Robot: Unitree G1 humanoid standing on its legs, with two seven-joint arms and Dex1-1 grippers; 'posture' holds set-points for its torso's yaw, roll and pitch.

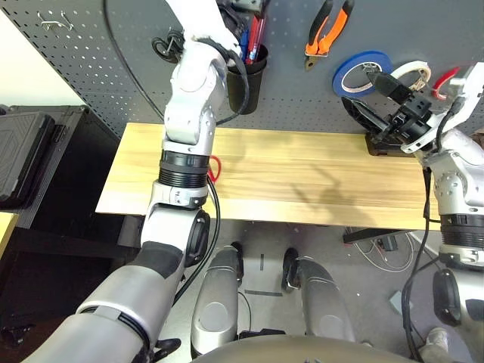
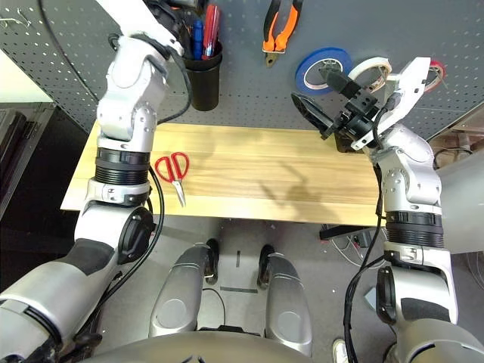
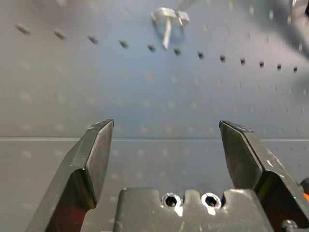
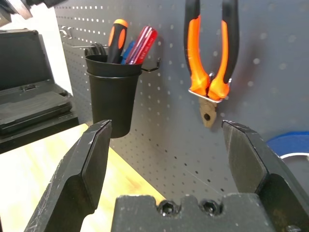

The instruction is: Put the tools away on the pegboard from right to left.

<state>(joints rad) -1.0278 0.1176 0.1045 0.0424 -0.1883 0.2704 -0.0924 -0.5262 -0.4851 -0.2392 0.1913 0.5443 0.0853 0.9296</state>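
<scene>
We see left arm stretched up at upper left of frame, left gripper [image 3: 166,140] fingers apart, empty, facing pegboard [image 1: 302,83] beside black cup [image 2: 204,76]. Right arm bent at right edge, right gripper [image 4: 166,145] jaws wide, empty. Pliers [image 2: 281,26] hang upper centre; whitish tape roll [image 2: 376,69] upper right; screwdriver [image 4: 116,41] in cup. Red-handled scissors [image 2: 174,172] flat on wooden table [image 2: 265,181], left part.

Red-handled scissors [image 1: 215,168] on light wooden surface [image 1: 302,174], largely hidden behind left silver forearm in left eye view. Orange-and-black-handled pliers [image 4: 210,53] cut off at handle tops by frame edge. Whitish tape roll [image 2: 372,72] partly masked by right black fingers [image 2: 342,80]. Metal wire hook [image 3: 167,24] blurred.
</scene>
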